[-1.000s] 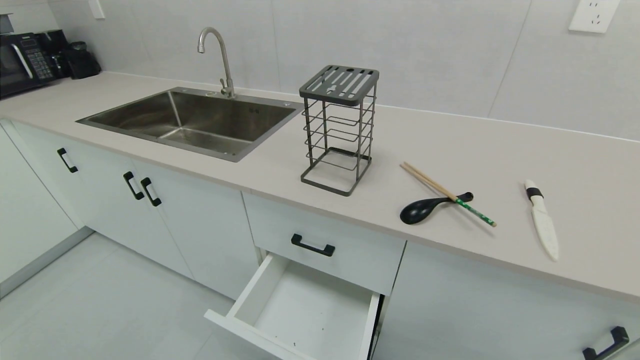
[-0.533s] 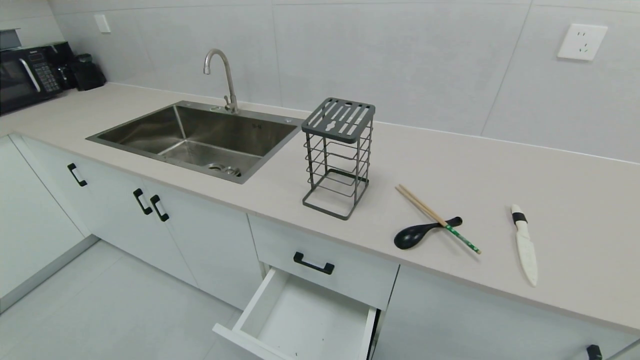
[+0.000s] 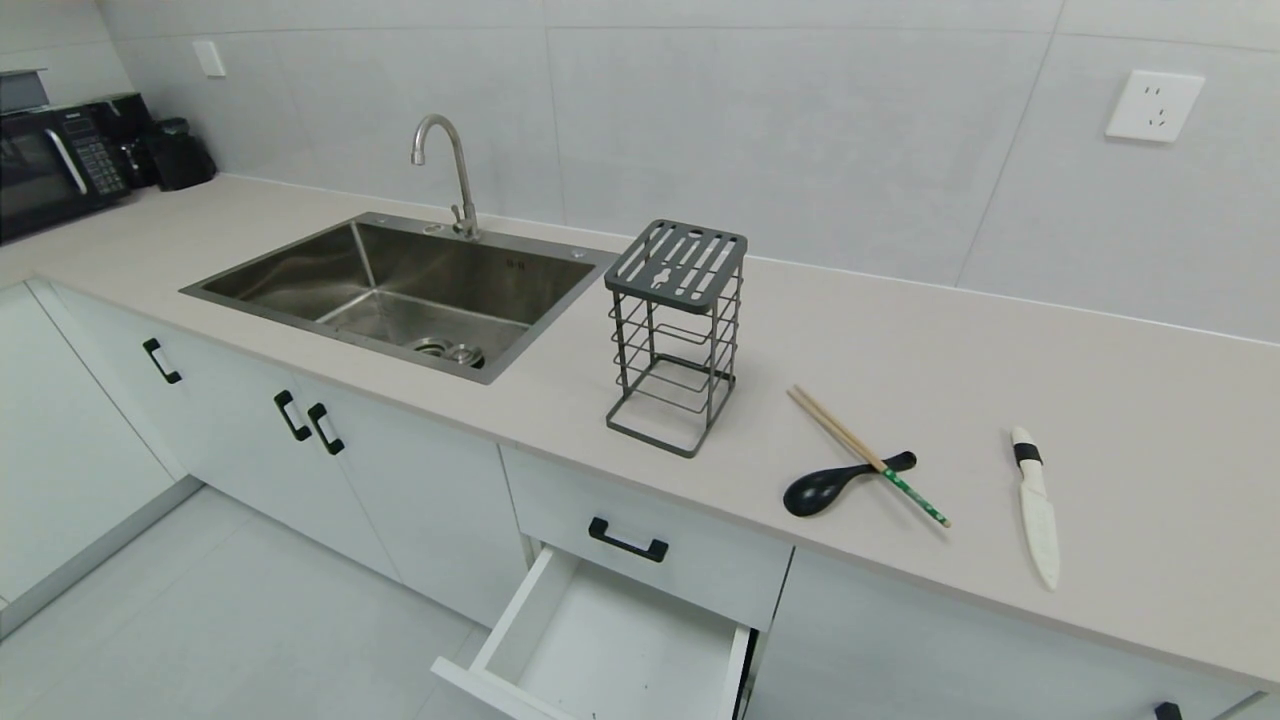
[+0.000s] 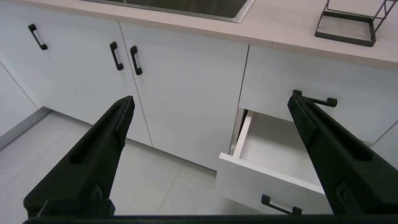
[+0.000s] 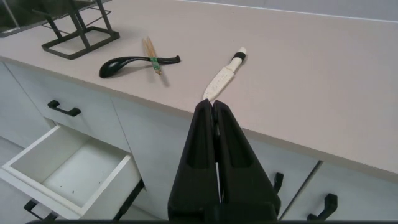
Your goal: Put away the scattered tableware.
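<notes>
- Counter (image 3: 900, 360): over the last second the whole head view has tilted up. The camera has moved, not the items; their layout on the counter is unchanged. Judgement: the robot is lining up its view, and no tableware has been stored yet.
- Sink (image 3: 400, 290): set into the counter at 10 o'clock from the rack. It plays no part at this stage.
- Drawer (image 3: 600, 650): pulled open below the counter edge, at 6 o'clock from the rack. Nothing is visible in the part that shows. It is a likely place to store the items.
- Rack (image 3: 675, 335): upright wire frame with a slotted top and nothing in it.
- Left gripper (image 4: 210, 102): held low in front of the cabinets, fingers spread wide, holding nothing.
- Right gripper (image 5: 214, 109): held off the counter edge on the near side of the knife, fingers pressed together, holding nothing. It would have to spread them before any pick.
- Knife (image 3: 1036, 505): lying flat at 3 o'clock from the spoon, apart from it.
- Chopsticks (image 3: 865, 455): a pair lying at 4 o'clock from the rack, across the spoon's handle and touching it.
- Spoon (image 3: 835, 487): black, lying near the counter's front edge under the chopsticks. Judgement: lift the chopsticks first.
</notes>
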Available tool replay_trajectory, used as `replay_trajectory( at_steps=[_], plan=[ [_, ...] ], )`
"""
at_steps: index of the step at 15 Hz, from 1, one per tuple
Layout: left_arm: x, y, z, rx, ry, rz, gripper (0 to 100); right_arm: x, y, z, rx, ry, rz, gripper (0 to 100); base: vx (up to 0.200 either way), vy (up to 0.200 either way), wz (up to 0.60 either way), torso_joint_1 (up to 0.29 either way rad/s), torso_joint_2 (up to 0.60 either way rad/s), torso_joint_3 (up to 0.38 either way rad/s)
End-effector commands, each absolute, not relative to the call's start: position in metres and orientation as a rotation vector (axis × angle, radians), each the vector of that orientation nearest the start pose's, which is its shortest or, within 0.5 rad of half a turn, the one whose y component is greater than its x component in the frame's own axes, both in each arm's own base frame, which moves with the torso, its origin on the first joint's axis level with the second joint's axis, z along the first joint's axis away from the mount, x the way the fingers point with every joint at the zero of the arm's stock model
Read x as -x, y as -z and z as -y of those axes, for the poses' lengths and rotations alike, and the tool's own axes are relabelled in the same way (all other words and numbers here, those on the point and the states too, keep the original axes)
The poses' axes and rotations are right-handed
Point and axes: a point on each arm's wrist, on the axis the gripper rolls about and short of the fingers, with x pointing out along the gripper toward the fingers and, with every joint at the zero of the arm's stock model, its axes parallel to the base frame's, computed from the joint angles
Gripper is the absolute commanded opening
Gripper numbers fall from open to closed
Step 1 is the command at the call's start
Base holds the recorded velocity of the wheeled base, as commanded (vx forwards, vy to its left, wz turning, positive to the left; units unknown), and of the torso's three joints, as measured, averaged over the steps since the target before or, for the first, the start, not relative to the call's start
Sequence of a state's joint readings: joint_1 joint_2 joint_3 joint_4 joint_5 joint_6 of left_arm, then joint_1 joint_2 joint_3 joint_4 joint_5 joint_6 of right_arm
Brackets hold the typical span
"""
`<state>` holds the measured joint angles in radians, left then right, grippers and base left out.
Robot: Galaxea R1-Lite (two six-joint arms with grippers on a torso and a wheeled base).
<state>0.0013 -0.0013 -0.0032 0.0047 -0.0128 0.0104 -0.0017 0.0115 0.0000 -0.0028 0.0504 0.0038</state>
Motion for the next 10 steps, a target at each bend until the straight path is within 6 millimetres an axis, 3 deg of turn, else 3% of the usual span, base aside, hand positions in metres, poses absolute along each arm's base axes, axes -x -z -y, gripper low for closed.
replay_trajectory(
  at_steps=[1, 9, 10],
  plan=[
    [0.023, -0.076, 0.0, -0.011, 0.012, -0.001, 100, 0.022, -0.076, -0.001, -0.005, -0.049, -0.009, 100, 0.0, 0.0, 0.0, 0.0, 0.0, 0.0],
    [0.023, -0.076, 0.0, -0.011, 0.011, -0.001, 100, 0.022, -0.076, -0.001, 0.001, -0.058, -0.008, 100, 0.0, 0.0, 0.0, 0.0, 0.0, 0.0],
    [0.023, -0.076, 0.0, -0.011, 0.011, -0.001, 100, 0.024, -0.087, -0.003, 0.031, -0.111, 0.061, 100, 0.0, 0.0, 0.0, 0.0, 0.0, 0.0]
  ],
)
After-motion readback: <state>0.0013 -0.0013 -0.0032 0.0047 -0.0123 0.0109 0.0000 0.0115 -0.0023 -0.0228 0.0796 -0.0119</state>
